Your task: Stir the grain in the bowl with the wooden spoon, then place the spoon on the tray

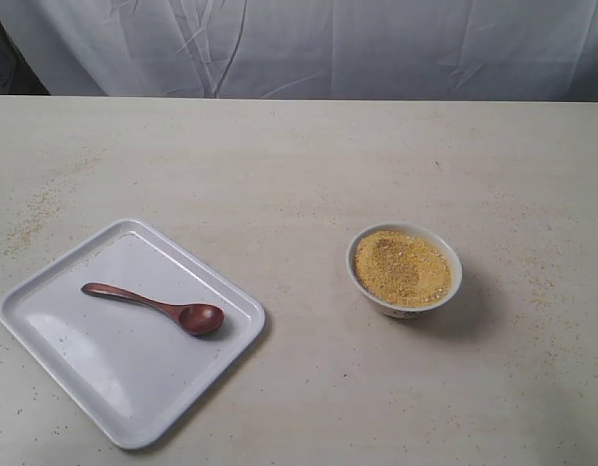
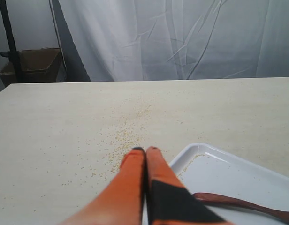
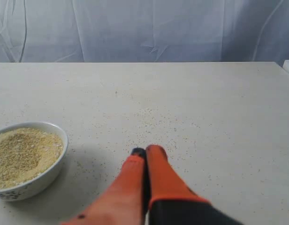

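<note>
The dark wooden spoon lies flat on the white tray at the left of the table, scoop toward the bowl. The small white bowl stands to the right, heaped with yellow grain. No arm shows in the exterior view. My left gripper is shut and empty, hovering by the tray's corner, with the spoon's handle beside it. My right gripper is also shut and empty, over bare table beside the bowl with its grain.
Loose grains are scattered on the table left of the tray and around the bowl. A white cloth hangs behind the table's far edge. A cardboard box stands beyond the table in the left wrist view.
</note>
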